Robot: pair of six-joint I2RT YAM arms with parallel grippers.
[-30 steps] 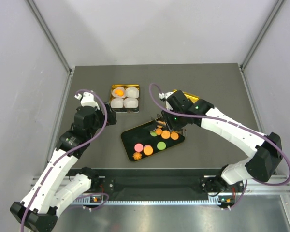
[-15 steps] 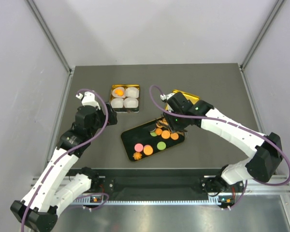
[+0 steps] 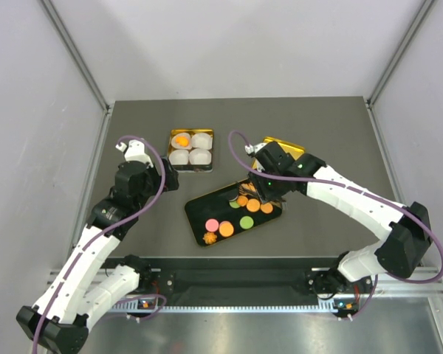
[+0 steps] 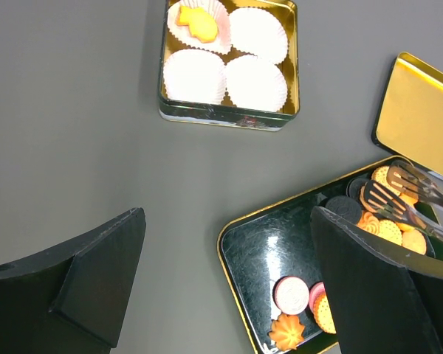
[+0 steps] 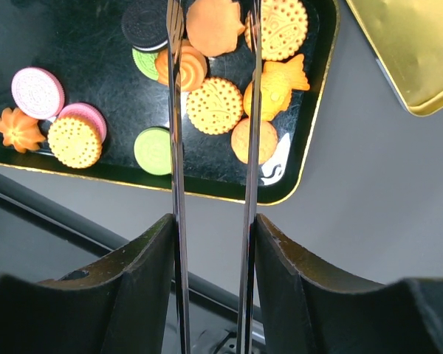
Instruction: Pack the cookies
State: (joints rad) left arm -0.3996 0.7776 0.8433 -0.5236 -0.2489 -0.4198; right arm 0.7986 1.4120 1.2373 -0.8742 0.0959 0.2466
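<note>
The cookies point(image 3: 240, 210) lie on a black gold-rimmed tray point(image 3: 199, 208): mostly orange rounds, with green, pink and dark ones and an orange star. My right gripper point(image 3: 269, 184) is shut on metal tongs point(image 5: 176, 110). The tong tips straddle an orange cookie point(image 5: 214, 26) at the tray's far end; I cannot tell if it is lifted. One orange fish cookie point(image 4: 196, 21) sits in a paper cup of the gold tin point(image 3: 192, 168). My left gripper point(image 4: 229, 280) is open and empty, above the table at the tray's left corner.
The tin holds four white pleated cups, three of them empty. Its gold lid point(image 3: 286, 147) lies on the table behind the right gripper. The tray point(image 5: 310, 140) reaches close to the table's near edge. White walls stand on three sides.
My right gripper with the tongs has shifted slightly over the tray's far end. The left arm has barely moved.
</note>
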